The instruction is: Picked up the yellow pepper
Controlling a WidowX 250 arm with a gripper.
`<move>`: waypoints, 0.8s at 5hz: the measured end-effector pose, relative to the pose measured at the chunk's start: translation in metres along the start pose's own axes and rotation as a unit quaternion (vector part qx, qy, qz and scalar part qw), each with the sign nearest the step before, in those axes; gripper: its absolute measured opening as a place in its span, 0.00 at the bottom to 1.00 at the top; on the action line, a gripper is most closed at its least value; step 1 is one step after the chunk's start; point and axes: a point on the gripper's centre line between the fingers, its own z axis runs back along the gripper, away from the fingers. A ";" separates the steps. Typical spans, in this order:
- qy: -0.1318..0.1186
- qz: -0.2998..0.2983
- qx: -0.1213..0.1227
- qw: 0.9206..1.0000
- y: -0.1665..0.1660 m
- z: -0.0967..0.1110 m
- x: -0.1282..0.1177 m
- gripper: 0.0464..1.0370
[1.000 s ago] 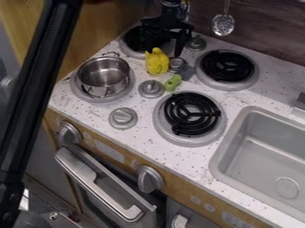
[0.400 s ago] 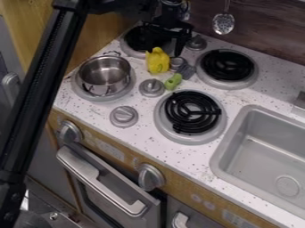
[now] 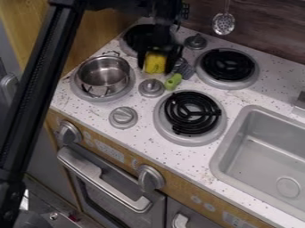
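The gripper (image 3: 158, 61) is low over the back left of the counter, beside the rear left burner. Its fingers are open and stand on the left and right sides of the yellow pepper (image 3: 155, 63). The pepper's lower part shows between them, while its top is hidden under the gripper. It stands on the speckled white counter; I cannot tell if either finger touches it.
A metal pot (image 3: 104, 75) sits on the front left burner. Close to the gripper's right are a small green object (image 3: 173, 82) and a grey patterned object (image 3: 184, 70). Knobs (image 3: 151, 87), black coil burners (image 3: 191, 113) and a sink (image 3: 262, 156) lie around.
The gripper has come down from behind and above the pepper, and its fingers now stand around it. The pepper shows no clear shift.
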 end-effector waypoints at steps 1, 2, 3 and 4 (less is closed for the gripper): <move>0.007 0.003 0.012 1.000 0.005 -0.001 -0.013 0.96; -0.001 0.006 0.009 1.000 0.002 -0.002 -0.017 0.96; 0.003 0.009 -0.001 1.000 0.000 -0.002 -0.019 0.96; -0.008 0.010 -0.008 1.000 -0.002 -0.003 -0.016 0.96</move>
